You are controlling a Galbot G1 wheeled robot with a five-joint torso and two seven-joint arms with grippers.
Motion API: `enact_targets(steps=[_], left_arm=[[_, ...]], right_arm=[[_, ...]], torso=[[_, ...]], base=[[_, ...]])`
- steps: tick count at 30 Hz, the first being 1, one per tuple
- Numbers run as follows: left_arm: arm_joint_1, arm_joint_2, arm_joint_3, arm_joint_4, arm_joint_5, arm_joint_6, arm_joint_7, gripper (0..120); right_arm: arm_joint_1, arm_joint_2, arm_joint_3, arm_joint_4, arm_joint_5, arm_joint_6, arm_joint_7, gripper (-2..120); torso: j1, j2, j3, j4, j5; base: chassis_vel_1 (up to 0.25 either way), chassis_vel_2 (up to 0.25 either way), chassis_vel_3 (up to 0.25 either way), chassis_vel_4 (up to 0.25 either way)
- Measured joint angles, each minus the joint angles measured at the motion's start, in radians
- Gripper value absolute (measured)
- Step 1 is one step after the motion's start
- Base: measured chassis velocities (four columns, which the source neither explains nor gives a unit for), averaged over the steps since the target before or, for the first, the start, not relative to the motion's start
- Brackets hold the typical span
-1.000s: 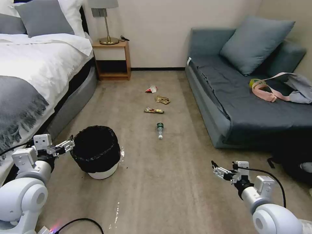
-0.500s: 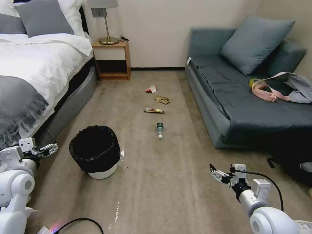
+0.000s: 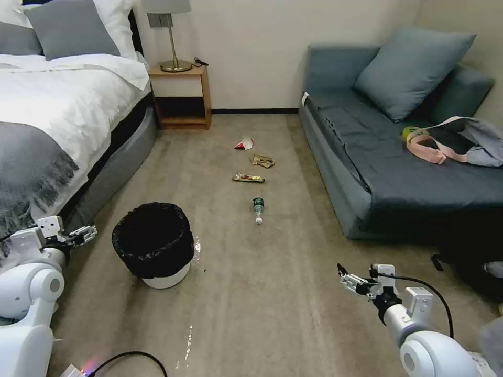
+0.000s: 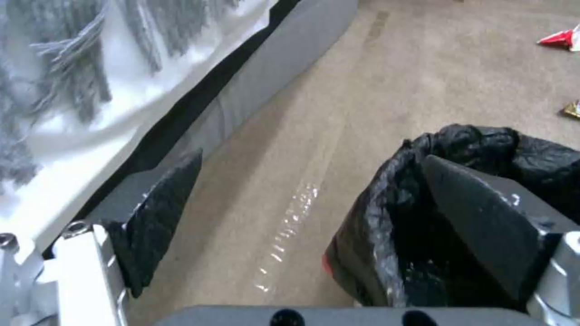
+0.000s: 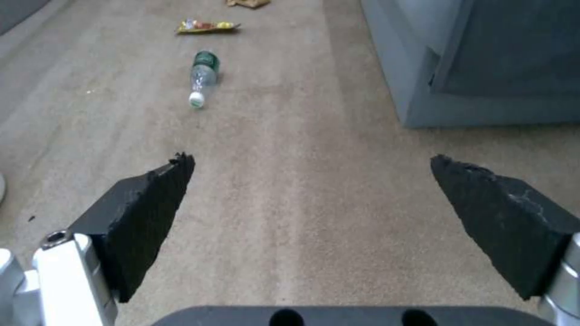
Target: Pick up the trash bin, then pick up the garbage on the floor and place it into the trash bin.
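Four litter pieces: strung out in a line on the carpet between bed and sofa, none of them touched.
Bin [image 3: 153, 245]: upright on the carpet near the bed [image 3: 47, 120], black bag crinkled over the rim, white base showing below; nothing is holding it.
Left tool [image 3: 84, 235]: hanging low between the bed's edge and the bin, just beside the bin and apart from it, fingers spread wide and empty. In the left wrist view one finger [image 4: 160, 213] sits against the bed side, the other [image 4: 483, 226] overlaps the bin's black rim [image 4: 483, 140], but whether it touches I cannot tell.
Right tool [image 3: 350, 280]: out over bare carpet in front of the sofa [image 3: 367, 173], well apart from the bin, fingers released wide, nothing in them. The right wrist view shows both fingers [image 5: 145, 213] framing plain carpet.
Bottle [image 3: 257, 208]: lying on its side, white cap toward the robot, green label behind it; the nearest litter to the right tool, yet well ahead of it.
Snack wrapper [image 3: 248, 178]: flat on the carpet just beyond the bottle.
Tan paper [image 3: 262, 161]: crumpled, a little farther on.
Red-and-white wrapper [image 3: 244, 144]: farthest piece, toward the nightstand [image 3: 181, 97].
Carpet [image 3: 272, 293]: a shiny wet-looking streak beside the bin.
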Motion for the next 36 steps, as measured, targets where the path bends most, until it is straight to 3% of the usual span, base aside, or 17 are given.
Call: enact_targets(steps=[14, 17, 18, 22, 28, 36], left_arm=[[-0.127, -0.004, 0.099, 0.147, 0.058, 0.002, 0.012, 99], [-0.207, -0.030, 0.184, 0.262, 0.098, -0.007, 0.019, 99], [-0.207, -0.030, 0.184, 0.262, 0.098, -0.007, 0.019, 99], [-0.325, -0.069, 0.286, 0.426, 0.169, -0.030, 0.029, 98], [-0.359, -0.077, 0.311, 0.537, 0.223, -0.029, 0.032, 98], [-0.395, -0.087, 0.321, 0.628, 0.256, -0.043, 0.048, 97]], right_arm=[[0.015, 0.000, -0.006, -0.043, -0.008, 0.013, -0.006, 100], [0.024, 0.003, -0.007, -0.077, -0.021, 0.022, -0.009, 100], [0.024, 0.003, -0.007, -0.077, -0.021, 0.022, -0.009, 100], [0.028, 0.002, 0.011, -0.099, -0.022, 0.024, -0.010, 100], [0.036, -0.001, 0.023, -0.114, -0.017, 0.025, -0.010, 100], [0.065, 0.001, 0.009, -0.140, -0.014, 0.025, -0.010, 100]], torso=[[0.000, 0.000, 0.000, -0.0001, -0.0002], [0.000, 0.000, 0.000, -0.0001, -0.0001], [0.000, 0.000, 0.000, -0.0001, -0.0001], [0.000, 0.000, 0.000, -0.0004, 0.0002], [0.000, 0.000, 0.000, -0.0001, -0.0001], [0.000, 0.000, 0.000, 0.0001, 0.0010]], base=[[0.000, 0.000, 0.000, 0.000], [0.000, 0.000, 0.000, 0.000], [0.000, 0.000, 0.000, 0.000], [0.000, 0.000, 0.000, 0.000], [0.000, 0.000, 0.000, 0.000], [0.000, 0.000, 0.000, 0.000]])
